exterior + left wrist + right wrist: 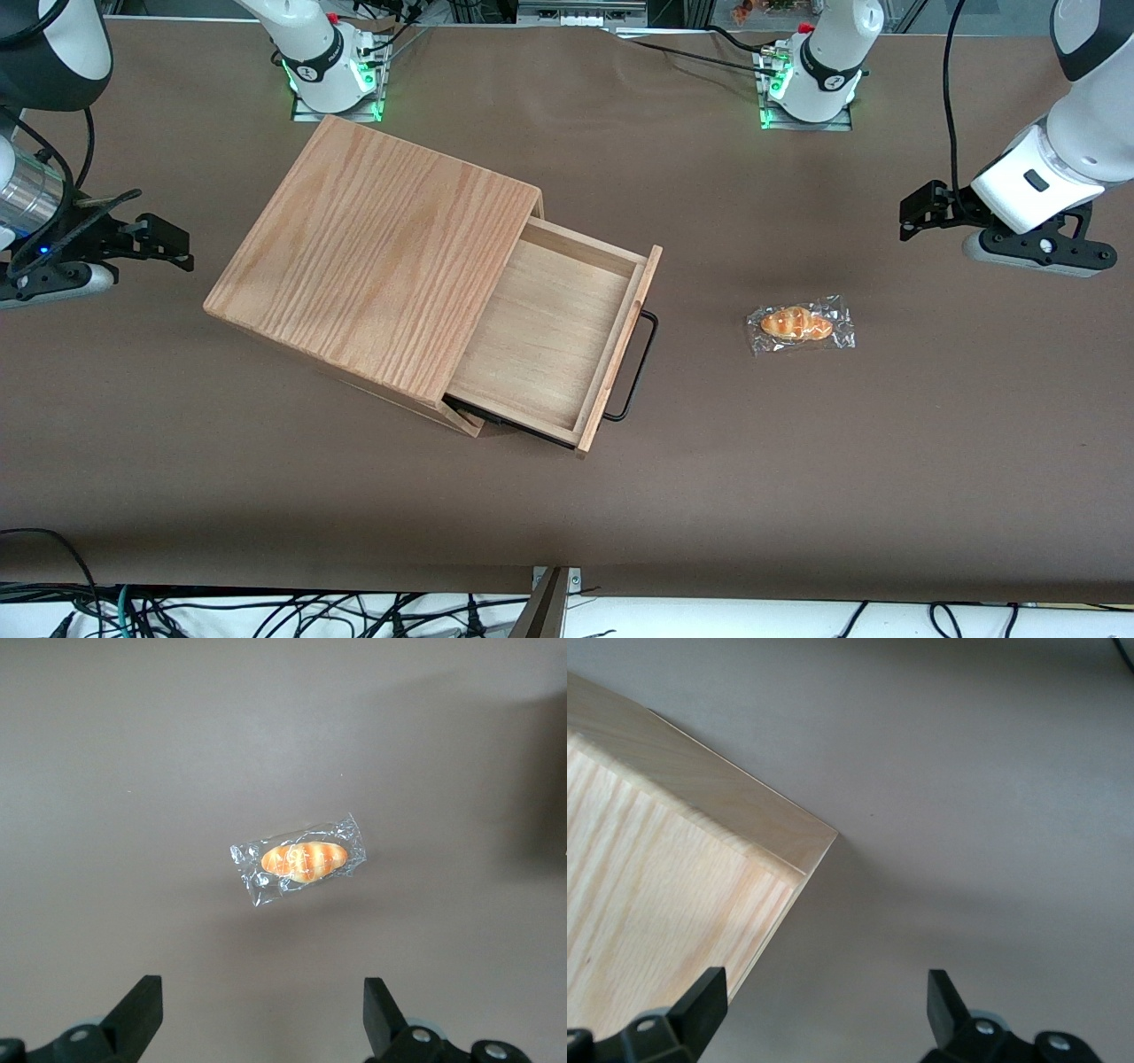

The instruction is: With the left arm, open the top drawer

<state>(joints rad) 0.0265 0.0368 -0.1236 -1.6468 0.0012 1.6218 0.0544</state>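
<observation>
The front corner of the top drawer [567, 341] sits closest to the front camera, and the tray is already slid well out of the oak cabinet [372, 266], its bare light-wood floor showing and nothing in it. My gripper [921, 213] hangs above the brown table [886, 478], well apart from that drawer and off toward my own end of the table, holding nothing; its two fingers [142, 1010] stand wide apart. Almost straight below me lies a wrapped bread roll [301, 861] in crinkled clear film, flat on the table, between me and the drawer front. The long black bar handle [640, 363] faces my way, standing clear of the front panel with a gap under it.

I judge the opening as good as done. If more travel were wanted, that bar is the place to grip, near its middle, fingers across the thin rod so the pull runs straight and the tray does not skew. The drawer looks light, stiff and smooth-running; the metal rod may be slippery, and a hard tug could drag the whole cabinet along the table
</observation>
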